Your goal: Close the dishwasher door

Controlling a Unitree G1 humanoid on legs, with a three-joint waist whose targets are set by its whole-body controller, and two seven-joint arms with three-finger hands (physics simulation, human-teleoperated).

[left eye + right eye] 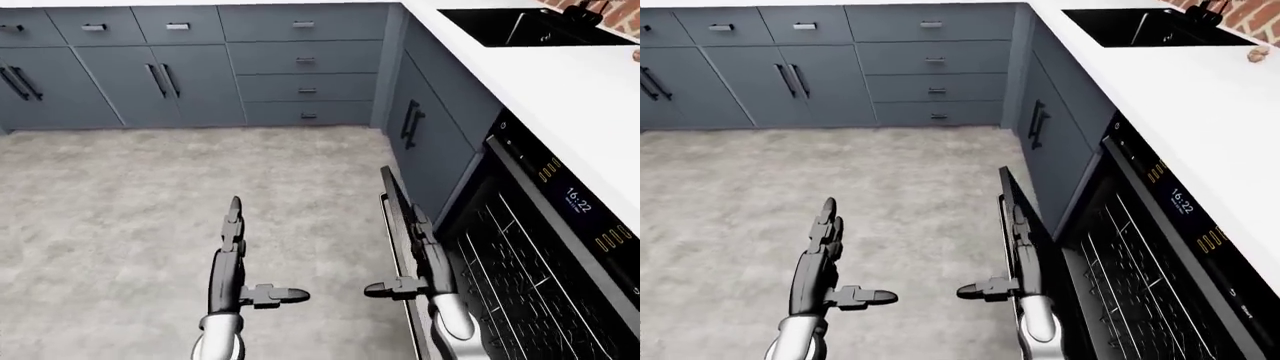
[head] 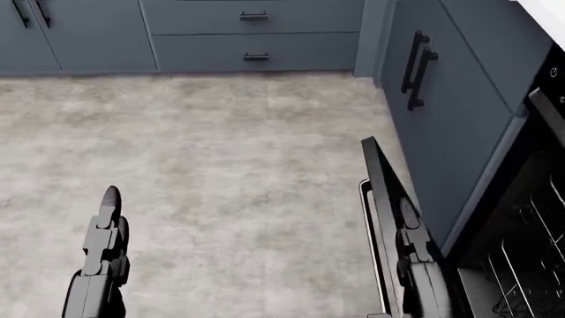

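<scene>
The dishwasher (image 1: 520,270) stands open at the right of the left-eye view, its wire racks showing under a control strip (image 1: 578,201) that reads 16:22. Its dark door (image 1: 392,196) is swung out over the floor and shows edge-on as a thin panel with a handle bar; it also shows in the head view (image 2: 375,179). My right hand (image 1: 402,259) is open, with fingers stretched along the door's edge and thumb pointing left. My left hand (image 1: 245,251) is open and empty over the floor, well to the left of the door.
Grey cabinets and drawers (image 1: 150,67) run along the top of the left-eye view. A grey cabinet with two black handles (image 1: 430,127) adjoins the dishwasher. A white counter (image 1: 560,75) with a black sink (image 1: 520,26) runs down the right. A speckled floor (image 1: 150,187) lies at the left.
</scene>
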